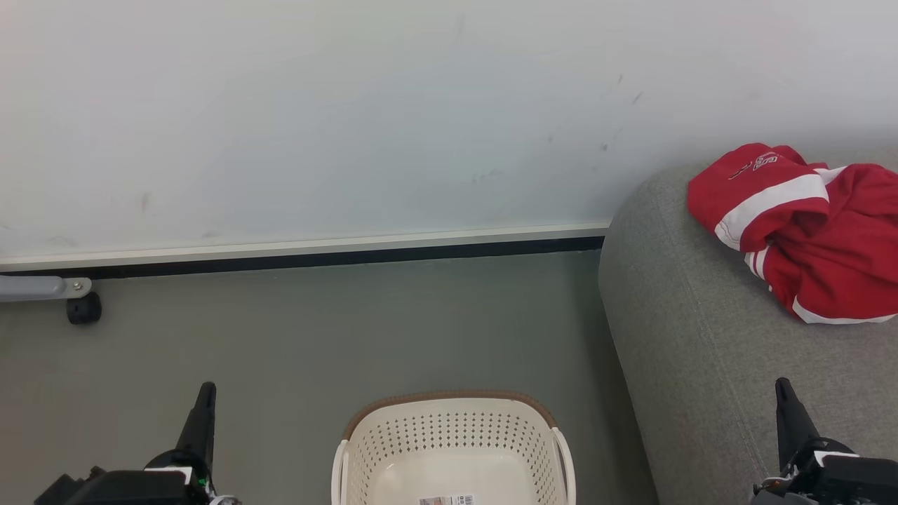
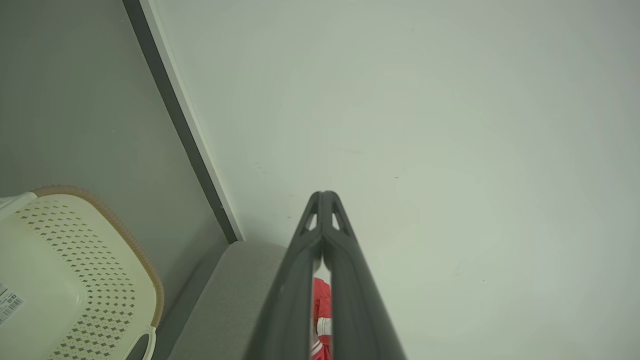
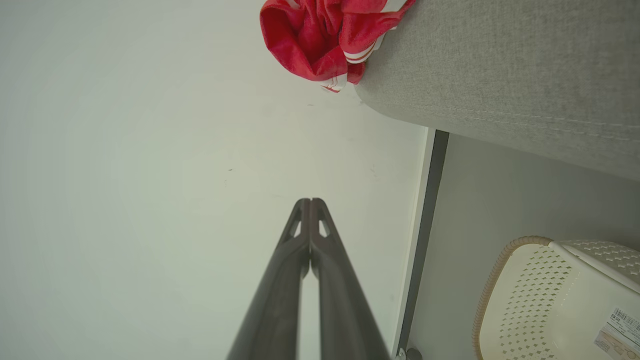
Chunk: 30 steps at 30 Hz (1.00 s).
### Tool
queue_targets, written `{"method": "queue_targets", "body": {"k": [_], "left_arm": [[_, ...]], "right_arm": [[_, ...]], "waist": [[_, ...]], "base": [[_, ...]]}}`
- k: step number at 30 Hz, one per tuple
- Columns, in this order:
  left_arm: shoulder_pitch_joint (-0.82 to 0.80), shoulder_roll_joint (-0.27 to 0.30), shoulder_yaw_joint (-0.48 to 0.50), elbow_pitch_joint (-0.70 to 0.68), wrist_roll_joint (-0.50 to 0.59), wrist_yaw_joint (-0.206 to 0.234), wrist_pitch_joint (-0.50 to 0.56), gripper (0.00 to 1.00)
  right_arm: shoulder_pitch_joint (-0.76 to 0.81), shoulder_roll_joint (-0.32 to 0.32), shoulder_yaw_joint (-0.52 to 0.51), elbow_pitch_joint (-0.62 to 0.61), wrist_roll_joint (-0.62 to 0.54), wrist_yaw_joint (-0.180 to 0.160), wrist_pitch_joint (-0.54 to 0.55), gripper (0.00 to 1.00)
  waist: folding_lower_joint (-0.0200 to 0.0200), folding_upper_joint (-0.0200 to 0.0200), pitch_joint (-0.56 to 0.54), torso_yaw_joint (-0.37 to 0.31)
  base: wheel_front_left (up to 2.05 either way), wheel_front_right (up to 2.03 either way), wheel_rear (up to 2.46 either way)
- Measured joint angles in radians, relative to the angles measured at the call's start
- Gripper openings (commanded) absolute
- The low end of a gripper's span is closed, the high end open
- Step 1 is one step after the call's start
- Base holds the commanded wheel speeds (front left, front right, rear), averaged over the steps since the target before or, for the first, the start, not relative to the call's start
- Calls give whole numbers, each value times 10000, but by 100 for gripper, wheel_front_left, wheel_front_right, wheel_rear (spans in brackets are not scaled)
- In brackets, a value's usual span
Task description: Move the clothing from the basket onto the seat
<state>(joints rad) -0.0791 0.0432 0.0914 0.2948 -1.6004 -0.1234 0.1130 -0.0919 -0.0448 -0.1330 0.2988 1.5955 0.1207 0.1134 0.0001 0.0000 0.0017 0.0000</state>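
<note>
The left pincer (image 2: pixel 324 196) and right pincer (image 3: pixel 310 202), long dark fingers pressed together on nothing, flank the cream perforated plastic basket (image 1: pixel 449 429), while the red white-striped clothing (image 1: pixel 807 231) lies crumpled on the grey woven sofa seat (image 1: pixel 687 337), probably light and limp, best pinched at a raised fold.

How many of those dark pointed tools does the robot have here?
2. The left tool sits lower left in the head view, over the floor; the right tool lower right, over the sofa.

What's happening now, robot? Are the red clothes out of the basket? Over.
Left gripper shut, empty. Right gripper shut, empty. Red clothing heaped on grey sofa; basket holds none. Nothing in the way.
</note>
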Motion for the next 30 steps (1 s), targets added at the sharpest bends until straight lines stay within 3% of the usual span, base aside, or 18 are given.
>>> {"method": "queue_targets", "body": {"k": [30], "left_arm": [[0,0,-2,6,0,0,0,0]], "right_arm": [[0,2,0,-2,2,25,-2,0]], "waist": [[0,0,0,0]], "base": [[0,0,0]]}}
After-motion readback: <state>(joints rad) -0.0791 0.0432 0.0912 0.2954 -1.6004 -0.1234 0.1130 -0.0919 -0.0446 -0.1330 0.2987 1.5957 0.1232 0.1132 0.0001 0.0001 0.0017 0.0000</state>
